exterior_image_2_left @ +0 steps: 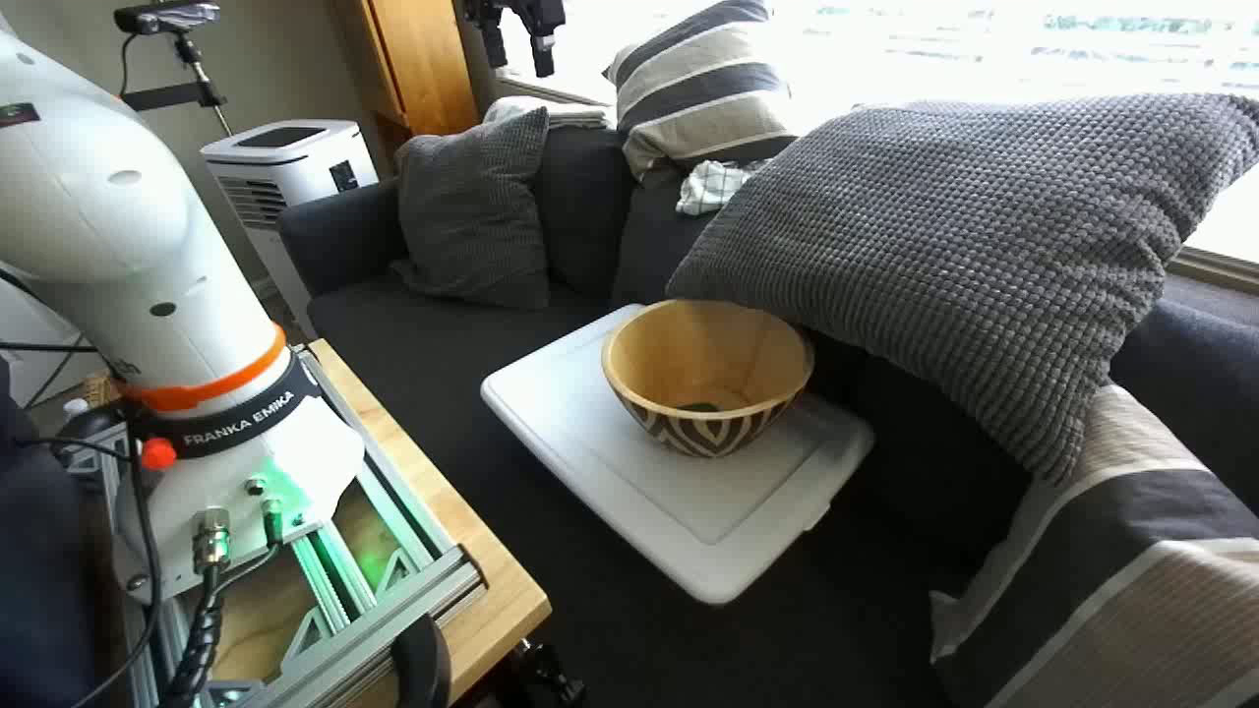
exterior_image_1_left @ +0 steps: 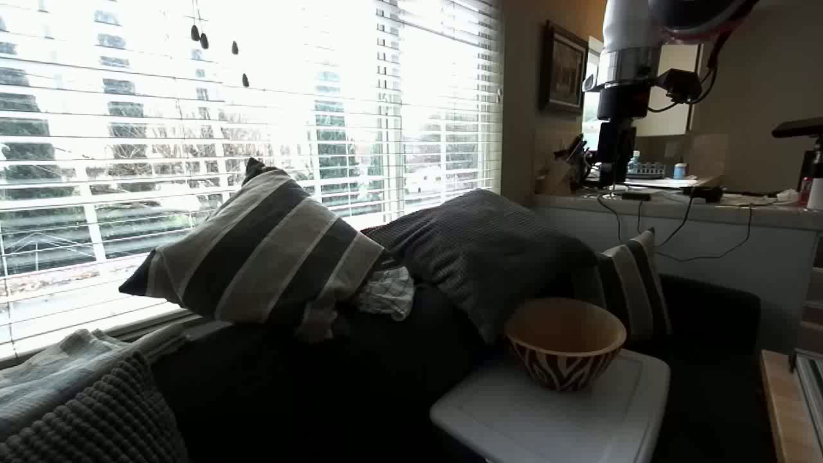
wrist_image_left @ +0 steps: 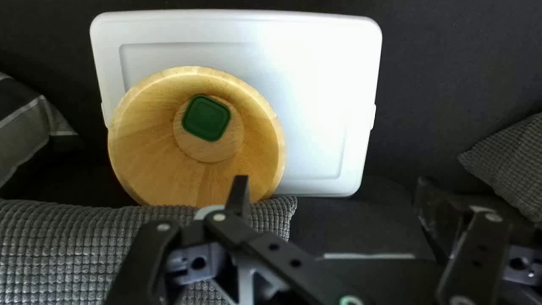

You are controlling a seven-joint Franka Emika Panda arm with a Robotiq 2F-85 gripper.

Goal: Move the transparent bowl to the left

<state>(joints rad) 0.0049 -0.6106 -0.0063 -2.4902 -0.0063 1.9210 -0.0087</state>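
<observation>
Pincer (wrist_image_left: 332,192) spread wide, held high; wooden bowl (wrist_image_left: 192,149) on the bench (wrist_image_left: 313,106)

Pincer: jaws far apart, pointing down. In both exterior views it is well above bowl height, apart from the bowl.

Lower, on the side of the finger (wrist_image_left: 238,197) at left of the wrist view: grey waffle-textured cushion (wrist_image_left: 84,250), its edge overlapping the bowl's rim in that view. Contact between the two: cannot tell.

Past the cushion, below the pincer and off to that same side: the bowl, upright, dark zebra pattern outside, plain wood grain inside. A green rounded-square object (wrist_image_left: 206,118) lies on its floor; kind unclear. Bench = white plastic storage-bin lid, dark sofa (exterior_image_2_left: 423,339) around it; bowl sits toward the end on that finger's side.

Farther out, bowl side: striped cushion (wrist_image_left: 21,123). Opposite side of the pincer: second grey cushion (wrist_image_left: 512,169). Farthest: window blinds (exterior_image_1_left: 251,128).
</observation>
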